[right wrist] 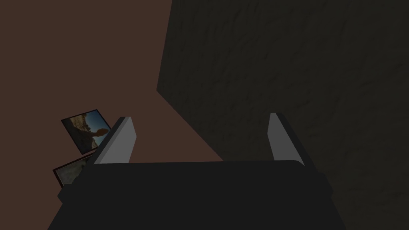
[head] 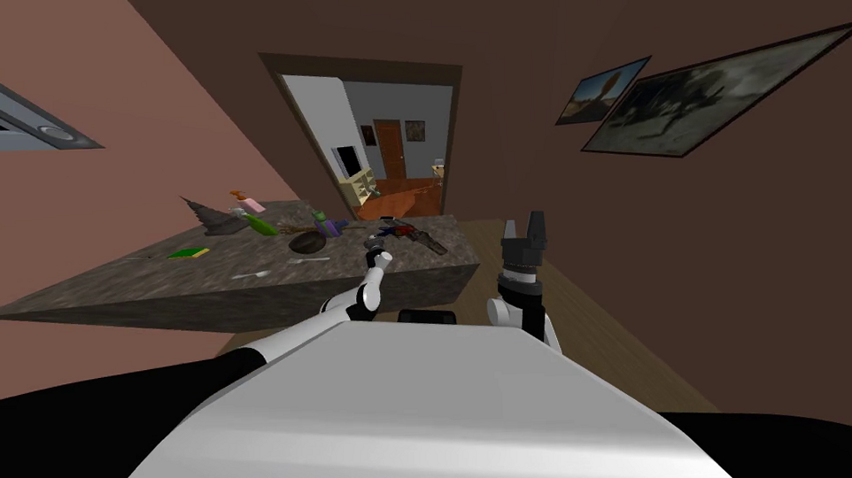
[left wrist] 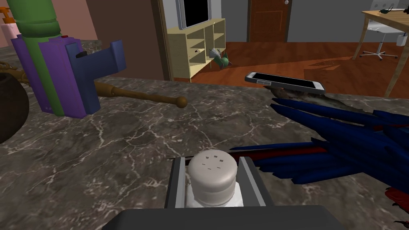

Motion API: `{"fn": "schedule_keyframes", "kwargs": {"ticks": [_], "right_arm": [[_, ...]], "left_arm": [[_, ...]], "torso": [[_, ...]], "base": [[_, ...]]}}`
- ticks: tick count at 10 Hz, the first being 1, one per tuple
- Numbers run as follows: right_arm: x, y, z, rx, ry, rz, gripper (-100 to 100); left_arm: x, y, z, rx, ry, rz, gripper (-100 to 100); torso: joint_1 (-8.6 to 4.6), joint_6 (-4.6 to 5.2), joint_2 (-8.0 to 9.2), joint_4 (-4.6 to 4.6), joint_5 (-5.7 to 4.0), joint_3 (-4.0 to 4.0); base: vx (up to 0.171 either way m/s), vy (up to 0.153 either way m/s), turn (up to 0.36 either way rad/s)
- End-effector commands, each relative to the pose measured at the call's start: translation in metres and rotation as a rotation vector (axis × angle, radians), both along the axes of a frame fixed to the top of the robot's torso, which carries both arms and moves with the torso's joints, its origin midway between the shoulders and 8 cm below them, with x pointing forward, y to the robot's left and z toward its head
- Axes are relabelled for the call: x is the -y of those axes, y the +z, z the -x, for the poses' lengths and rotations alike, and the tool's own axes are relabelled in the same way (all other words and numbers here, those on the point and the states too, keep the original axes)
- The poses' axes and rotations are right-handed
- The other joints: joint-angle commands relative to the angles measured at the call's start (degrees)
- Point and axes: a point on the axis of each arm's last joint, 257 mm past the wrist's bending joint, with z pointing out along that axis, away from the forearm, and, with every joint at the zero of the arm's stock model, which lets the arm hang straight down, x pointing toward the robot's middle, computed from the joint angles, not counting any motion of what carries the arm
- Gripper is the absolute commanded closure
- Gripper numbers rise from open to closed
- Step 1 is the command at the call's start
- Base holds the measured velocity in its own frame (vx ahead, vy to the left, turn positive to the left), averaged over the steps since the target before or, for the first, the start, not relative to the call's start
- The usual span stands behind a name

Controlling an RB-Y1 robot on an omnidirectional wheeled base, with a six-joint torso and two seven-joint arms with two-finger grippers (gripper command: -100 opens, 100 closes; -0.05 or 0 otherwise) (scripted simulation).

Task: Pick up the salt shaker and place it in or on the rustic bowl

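The salt shaker (left wrist: 212,179), white with a pale grey domed cap with holes, stands on the dark marble counter (left wrist: 139,135). My left gripper (left wrist: 213,160) is shut on it, one finger pressed against each side. The rustic bowl (left wrist: 10,106) is dark brown and round, off to one side of the shaker on the same counter; in the head view the bowl (head: 306,242) lies just left of my left gripper (head: 378,249). My right gripper (head: 523,236) is held upright beyond the counter's right end, its fingers (right wrist: 120,141) open with nothing between them.
A purple, blue and green block-like object (left wrist: 60,72) and a wooden stick (left wrist: 139,95) lie past the bowl. A phone (left wrist: 285,82) rests on a grey-brown object behind a blue and red feathered thing (left wrist: 339,147) beside the shaker. An open doorway (head: 386,154) is behind the counter.
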Motion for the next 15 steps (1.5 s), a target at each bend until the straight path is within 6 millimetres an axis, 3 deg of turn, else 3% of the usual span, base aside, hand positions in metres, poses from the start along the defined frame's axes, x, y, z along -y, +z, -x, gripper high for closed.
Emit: {"fn": "schedule_keyframes", "kwargs": {"ticks": [1,8,15], "right_arm": [[0.0,0.0,0.0,0.0,0.0,0.0,0],[0.0,0.0,0.0,0.0,0.0,0.0,0],[0.0,0.0,0.0,0.0,0.0,0.0,0]], "left_arm": [[0.008,-0.002,0.0,-0.002,-0.016,-0.001,100],[0.054,-0.002,-0.005,-0.002,-0.11,-0.008,100],[0.114,-0.008,-0.003,-0.007,-0.22,0.019,100]], "torso": [[0.0,0.0,0.0,0.0,0.0,0.0],[0.04,-0.06,0.03,-0.03,0.01,0.0],[0.04,0.11,-0.02,-0.19,0.13,-0.11]], "base": [[0.035,-0.02,0.121],[0.032,-0.018,0.128],[0.029,-0.02,0.14]]}}
